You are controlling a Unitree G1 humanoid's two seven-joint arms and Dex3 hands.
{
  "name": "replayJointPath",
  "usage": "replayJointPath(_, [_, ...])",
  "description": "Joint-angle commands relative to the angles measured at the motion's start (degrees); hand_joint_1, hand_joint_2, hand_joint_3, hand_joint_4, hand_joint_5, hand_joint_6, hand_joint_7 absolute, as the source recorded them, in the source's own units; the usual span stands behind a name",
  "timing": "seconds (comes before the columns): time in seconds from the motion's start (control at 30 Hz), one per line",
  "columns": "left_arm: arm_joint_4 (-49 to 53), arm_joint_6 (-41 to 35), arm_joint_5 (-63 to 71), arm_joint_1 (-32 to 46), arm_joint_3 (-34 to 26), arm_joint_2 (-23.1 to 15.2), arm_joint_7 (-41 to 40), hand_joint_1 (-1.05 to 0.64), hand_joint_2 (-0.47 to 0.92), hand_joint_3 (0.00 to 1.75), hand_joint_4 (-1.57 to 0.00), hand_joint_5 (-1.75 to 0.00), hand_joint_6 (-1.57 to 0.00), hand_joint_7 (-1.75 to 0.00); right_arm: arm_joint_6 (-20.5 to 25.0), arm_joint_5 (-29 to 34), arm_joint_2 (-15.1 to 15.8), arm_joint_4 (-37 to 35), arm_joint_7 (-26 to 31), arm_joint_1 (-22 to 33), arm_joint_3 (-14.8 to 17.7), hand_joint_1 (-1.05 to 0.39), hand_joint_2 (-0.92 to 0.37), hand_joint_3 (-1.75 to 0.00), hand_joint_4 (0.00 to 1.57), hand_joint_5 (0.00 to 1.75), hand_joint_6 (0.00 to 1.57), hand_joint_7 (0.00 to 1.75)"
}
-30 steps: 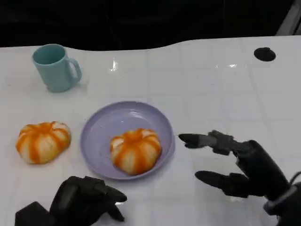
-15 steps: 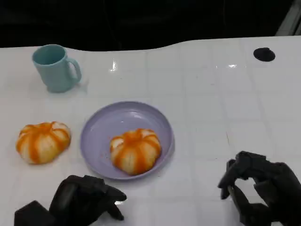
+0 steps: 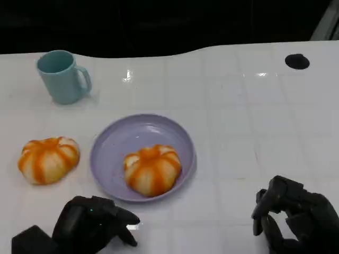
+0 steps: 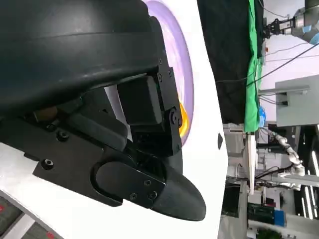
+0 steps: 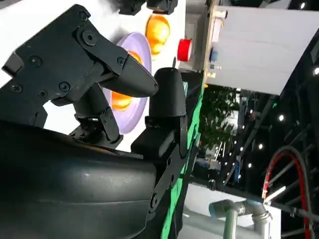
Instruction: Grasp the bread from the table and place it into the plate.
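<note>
One bread roll (image 3: 152, 169) is sitting in the purple plate (image 3: 114, 142); second bread roll (image 3: 48, 159) is waiting beside it. I'm holding the left hand (image 3: 94, 225) and right hand (image 3: 293, 214) above the surface's near edge, fingers clenched, grasping nothing.

A mug and a mark on a white table

A light blue mug (image 3: 62, 75) stands upright at the far left of the white table (image 3: 238, 116), handle turned right. A small black round spot (image 3: 297, 61) sits near the far right edge.
</note>
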State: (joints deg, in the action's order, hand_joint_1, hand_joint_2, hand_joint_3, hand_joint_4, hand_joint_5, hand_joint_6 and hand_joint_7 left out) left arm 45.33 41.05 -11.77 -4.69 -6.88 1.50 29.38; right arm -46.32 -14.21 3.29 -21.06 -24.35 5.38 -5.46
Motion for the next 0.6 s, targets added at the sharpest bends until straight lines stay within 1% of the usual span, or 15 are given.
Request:
replayJointPath(0.03, [0.37,0.1,-1.05,0.33,-0.55,-1.51,1.12,-1.05,0.92,0.0,-1.4,-0.82,-1.57,-0.21,-0.5,0.55,-0.45,-0.99,-0.11,-0.51,0.99,-0.14,-0.34,-1.49,0.84,1.75,0.75,1.53])
replayJointPath(0.27, [0.24,-0.25,-1.58,0.58,-0.8,-2.14,1.51,-1.05,0.92,0.0,-1.4,-0.82,-1.57,-0.21,-1.55,1.15,-1.28,-2.39,-0.38,-1.17,1.36,-0.15,-0.32,-1.49,0.83,1.75,0.75,1.51])
replayJointPath(0.6, [1.17,0.12,-1.63,0.13,-1.23,-2.29,2.16,-1.05,0.92,0.02,-1.4,-0.82,-1.57,-0.21,-1.3,0.68,-1.77,-2.29,-1.15,-0.92,1.27,-0.16,-0.31,-1.5,0.85,1.75,0.77,1.5])
